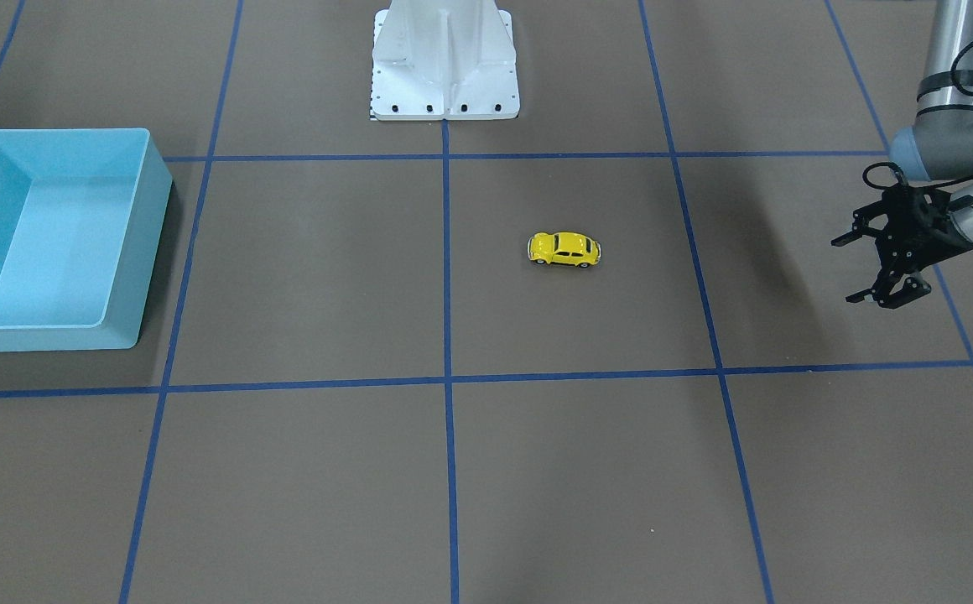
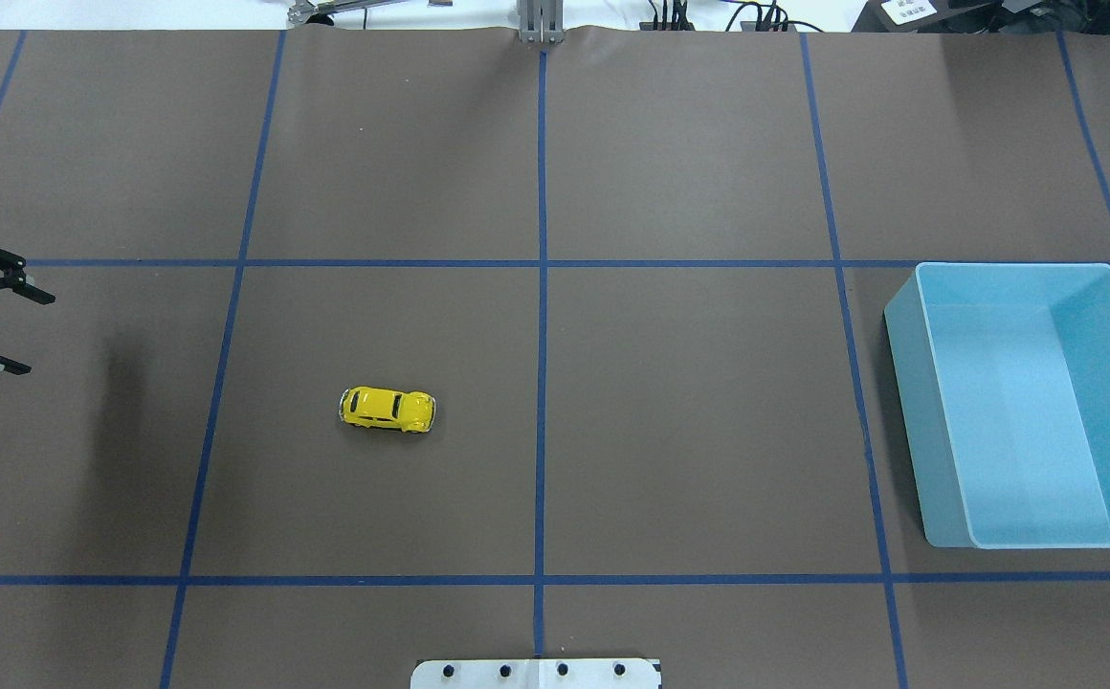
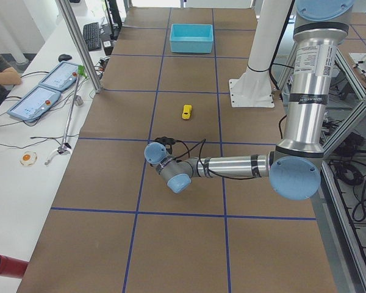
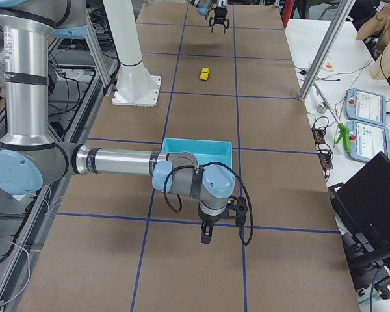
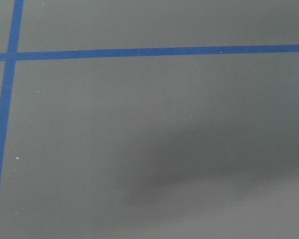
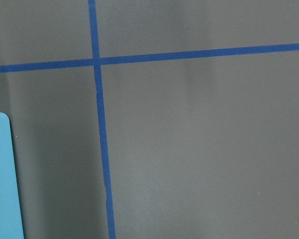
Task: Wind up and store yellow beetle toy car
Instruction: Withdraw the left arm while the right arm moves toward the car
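Note:
The yellow beetle toy car (image 1: 564, 249) stands on its wheels on the brown table, left of the centre line in the overhead view (image 2: 388, 409). It also shows in the side views (image 3: 186, 111) (image 4: 205, 73). My left gripper (image 1: 847, 270) hovers open and empty far out to the car's side, at the overhead view's left edge (image 2: 29, 333). My right gripper (image 4: 222, 226) shows only in the exterior right view, hanging over the table beside the blue bin (image 4: 195, 144); it is open.
The open, empty light blue bin (image 2: 899, 316) stands on my right side of the table (image 1: 151, 168); its corner shows in the right wrist view (image 6: 0, 174). The white robot base (image 1: 444, 67) stands at the table's near middle. Blue tape lines grid the table.

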Available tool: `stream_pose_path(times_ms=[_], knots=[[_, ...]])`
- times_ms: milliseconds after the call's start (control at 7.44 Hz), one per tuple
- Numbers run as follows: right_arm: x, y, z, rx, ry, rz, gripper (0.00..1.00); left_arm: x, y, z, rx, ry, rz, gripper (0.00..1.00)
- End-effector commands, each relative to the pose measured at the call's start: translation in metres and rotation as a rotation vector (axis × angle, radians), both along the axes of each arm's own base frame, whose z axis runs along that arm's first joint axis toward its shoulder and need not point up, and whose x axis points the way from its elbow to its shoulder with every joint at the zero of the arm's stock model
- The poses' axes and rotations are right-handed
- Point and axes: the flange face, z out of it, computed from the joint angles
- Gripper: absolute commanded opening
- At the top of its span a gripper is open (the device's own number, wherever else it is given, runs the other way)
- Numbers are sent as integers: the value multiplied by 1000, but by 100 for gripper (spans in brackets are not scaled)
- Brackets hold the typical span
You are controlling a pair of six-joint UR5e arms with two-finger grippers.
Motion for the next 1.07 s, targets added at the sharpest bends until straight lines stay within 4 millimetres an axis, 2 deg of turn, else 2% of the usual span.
stream_pose_path(times_ms=[0, 269, 537, 672, 806, 940], knots=[[1, 0, 0, 0, 0, 1, 100, -27, -4, -3, -126, -5, -108, 100], [1, 0, 0, 0, 0, 1, 100, -55, -8, 5, -250, -18, -207, 100], [0, -3, -4, 9, -1, -1, 100, -92, -16, 15, -315, -37, -291, 100], [0, -10, -18, 45, -5, -6, 100, -112, -20, 20, -368, -48, -338, 100], [-5, -33, -55, 120, -1, -19, 100, -121, -26, 22, -371, -80, -384, 100], [-37, -67, -93, 192, 3, -83, 100, -135, -28, 32, -419, -115, -431, 100]])
